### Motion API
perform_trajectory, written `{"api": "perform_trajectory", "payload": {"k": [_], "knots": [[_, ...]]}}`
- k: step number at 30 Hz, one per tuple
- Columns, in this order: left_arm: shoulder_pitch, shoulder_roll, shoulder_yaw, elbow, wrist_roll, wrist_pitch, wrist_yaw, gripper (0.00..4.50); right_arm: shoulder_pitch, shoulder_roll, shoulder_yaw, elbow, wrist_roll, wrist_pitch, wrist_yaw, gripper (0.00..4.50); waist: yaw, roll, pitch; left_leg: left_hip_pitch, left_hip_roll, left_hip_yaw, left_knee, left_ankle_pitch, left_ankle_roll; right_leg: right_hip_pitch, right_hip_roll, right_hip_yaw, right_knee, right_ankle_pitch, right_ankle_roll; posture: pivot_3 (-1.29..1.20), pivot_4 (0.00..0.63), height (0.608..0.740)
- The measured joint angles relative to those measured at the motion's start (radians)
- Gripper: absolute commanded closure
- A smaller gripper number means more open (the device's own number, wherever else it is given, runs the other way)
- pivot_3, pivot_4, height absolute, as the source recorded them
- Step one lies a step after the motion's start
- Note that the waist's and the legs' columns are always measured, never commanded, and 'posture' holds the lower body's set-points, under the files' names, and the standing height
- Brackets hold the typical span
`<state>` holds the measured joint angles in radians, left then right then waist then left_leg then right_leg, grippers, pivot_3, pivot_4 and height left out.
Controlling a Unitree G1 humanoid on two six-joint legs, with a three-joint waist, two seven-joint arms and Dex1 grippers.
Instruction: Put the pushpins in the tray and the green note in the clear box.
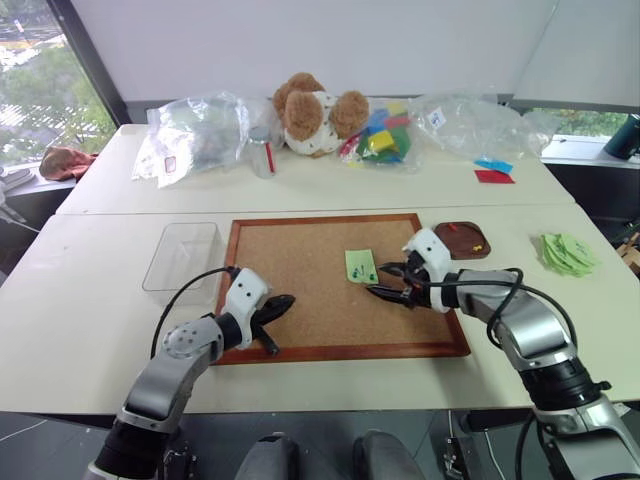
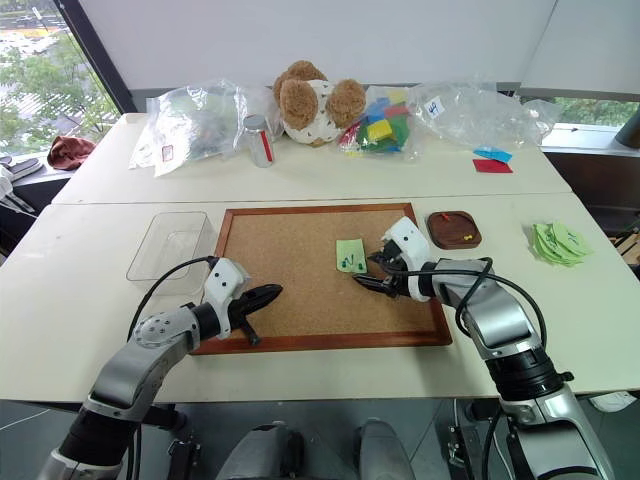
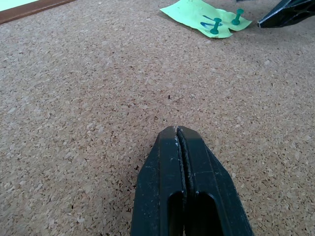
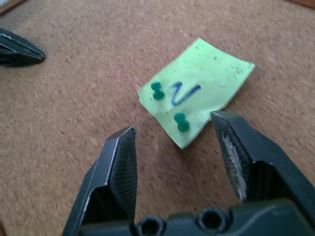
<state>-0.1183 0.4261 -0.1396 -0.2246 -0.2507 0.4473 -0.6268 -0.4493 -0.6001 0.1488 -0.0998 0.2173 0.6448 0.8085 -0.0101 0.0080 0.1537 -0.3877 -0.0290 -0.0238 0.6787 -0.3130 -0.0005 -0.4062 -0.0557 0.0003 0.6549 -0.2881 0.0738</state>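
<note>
So, partly done at best: the tray, far right just off the cork board, already holds a couple of small bits, likely pins, too small to tell. Two green pushpins still pin the green note to the board, right of centre. Clear box, left of the board on the tabletop, is empty. Note's long axis runs near-to-far, slightly skewed; pins stand up off it, heads tilted. Right pincer is open, empty, fingertips flanking the note's near corner beside the closer pin. Left pincer is closed on nothing, over the board's near-left area.
</note>
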Motion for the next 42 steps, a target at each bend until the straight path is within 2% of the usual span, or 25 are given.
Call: {"api": "perform_trajectory", "payload": {"k": [4,5,7,11,19,22,24,25,36,39,42], "knots": [[0.001,0.0,0.0,-0.003,0.0,0.0,0.0,4.5,-0.013,0.024,0.003,0.027,-0.004,-0.006,-0.008,1.8,0.0,0.0,0.0,0.0,0.0,0.0,0.0,0.0,0.0,0.0,0.0,0.0,0.0,0.0,0.0,0.0,0.15,0.74],[0.002,0.0,0.0,-0.004,0.0,0.0,0.0,4.5,-0.014,0.028,0.005,0.03,-0.005,-0.007,-0.009,2.03,0.0,0.0,0.0,0.0,0.0,0.0,0.0,0.0,0.0,0.0,0.0,0.0,0.0,0.0,0.0,0.0,0.15,0.74],[0.002,0.0,0.0,-0.005,0.0,0.0,0.001,4.5,-0.02,0.031,0.005,0.04,-0.006,-0.007,-0.01,2.6,0.0,0.0,0.0,0.0,0.0,0.0,0.0,0.0,0.0,0.0,0.0,0.0,0.0,0.0,0.0,0.0,0.15,0.74],[0.003,0.0,0.0,-0.005,0.0,0.0,0.003,4.5,-0.024,0.031,0.007,0.048,-0.01,-0.013,-0.008,4.44,0.0,0.0,0.0,0.0,0.0,0.0,0.0,0.0,0.0,0.0,0.0,0.0,0.0,0.0,0.0,0.0,0.15,0.74],[0.004,0.0,-0.001,-0.006,0.0,0.0,0.009,4.5,-0.023,0.031,0.009,0.053,-0.014,-0.014,0.01,4.44,0.0,0.0,0.0,0.0,0.0,0.0,0.0,0.0,0.0,0.0,0.0,0.0,0.0,0.0,0.0,0.0,0.15,0.74],[0.004,-0.001,-0.001,-0.005,0.0,0.0,0.01,4.5,-0.022,0.03,0.005,0.032,0.003,0.002,0.024,3.63,0.0,0.0,0.0,0.0,0.0,0.0,0.0,0.0,0.0,0.0,0.0,0.0,0.0,0.0,0.0,0.0,0.15,0.74],[0.003,-0.002,-0.001,-0.005,0.0,0.0,0.01,4.5,-0.022,0.03,0.005,0.021,0.005,0.006,0.023,2.52,0.0,0.0,0.0,0.0,0.0,0.0,0.0,0.0,0.0,0.0,0.0,0.0,0.0,0.0,0.0,0.0,0.15,0.74],[0.002,-0.003,-0.001,-0.004,0.0,0.0,0.01,4.5,-0.022,0.03,0.005,0.021,0.003,0.006,0.02,2.12,0.0,0.0,0.0,0.0,0.0,0.0,0.0,0.0,0.0,0.0,0.0,0.0,0.0,0.0,0.0,0.0,0.15,0.74],[-0.002,-0.004,-0.001,0.001,0.0,0.0,0.011,4.5,-0.022,0.032,0.007,0.062,-0.005,-0.003,0.001,2.12,0.0,0.0,0.0,0.0,0.0,0.0,0.0,0.0,0.0,0.0,0.0,0.0,0.0,0.0,0.0,0.0,0.15,0.74],[-0.002,-0.004,-0.001,0.001,0.0,0.0,0.013,4.5,-0.022,0.033,0.007,0.076,-0.007,-0.008,0.001,2.81,0.001,0.0,0.0,0.0,0.0,0.0,0.0,0.0,0.0,0.0,0.0,0.0,0.0,0.0,0.0,0.0,0.15,0.74],[-0.003,-0.004,-0.001,0.001,0.0,0.0,0.014,4.5,-0.022,0.035,0.01,0.086,-0.008,-0.016,0.001,4.2,0.0,0.0,0.0,0.0,0.0,0.0,0.0,0.0,0.0,0.0,0.0,0.0,0.0,0.0,0.0,0.0,0.15,0.74]]}}
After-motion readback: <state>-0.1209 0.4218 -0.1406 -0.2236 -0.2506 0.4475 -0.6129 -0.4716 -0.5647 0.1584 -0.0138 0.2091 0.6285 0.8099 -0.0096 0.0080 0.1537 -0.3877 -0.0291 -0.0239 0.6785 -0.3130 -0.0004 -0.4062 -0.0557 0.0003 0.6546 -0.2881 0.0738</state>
